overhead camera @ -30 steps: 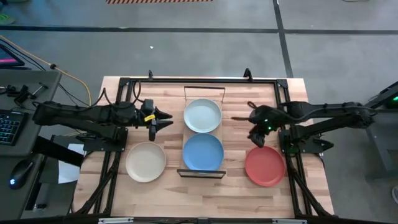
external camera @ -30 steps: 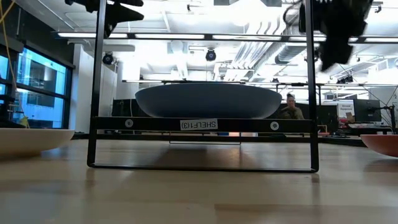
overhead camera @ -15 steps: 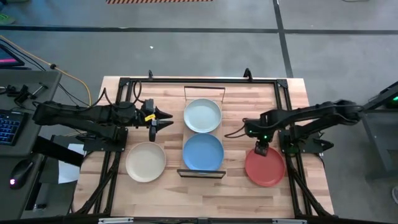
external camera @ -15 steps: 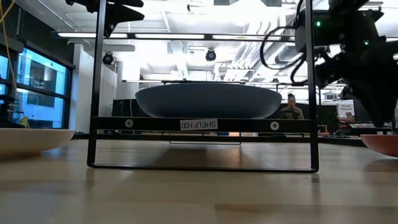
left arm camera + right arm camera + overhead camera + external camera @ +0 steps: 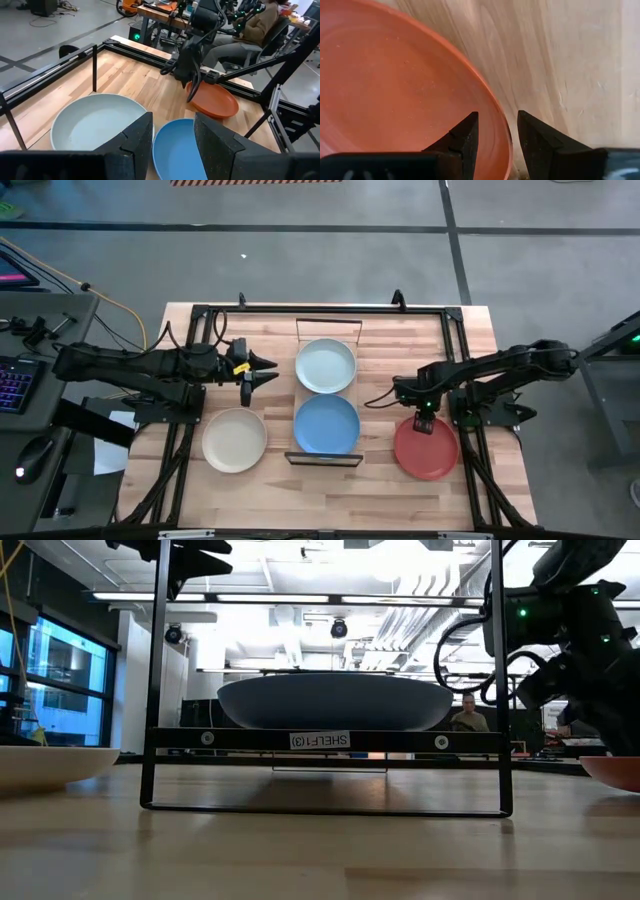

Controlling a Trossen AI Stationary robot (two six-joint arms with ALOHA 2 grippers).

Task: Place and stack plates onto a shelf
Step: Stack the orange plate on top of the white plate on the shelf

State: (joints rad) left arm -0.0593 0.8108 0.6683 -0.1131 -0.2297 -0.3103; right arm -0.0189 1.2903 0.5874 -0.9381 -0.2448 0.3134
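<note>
The red plate lies on the table right of the shelf. My right gripper points down at its far rim, open. In the right wrist view one finger stands over the plate's inside and the other outside the rim; no touch shows. The pale blue-white plate and the blue plate rest side by side on the shelf board. The cream plate lies on the table left of the shelf. My left gripper waits open, left of the pale plate.
Black wire frames stand at the shelf's short ends. A black rail frame borders the tabletop. Bare wood lies between the shelf and my right arm. A seated person shows in the room beyond.
My right gripper has moved toward the table's near edge and down, onto the far rim of the red plate, with its fingers now pointing down. The plates and the left arm have kept still.
</note>
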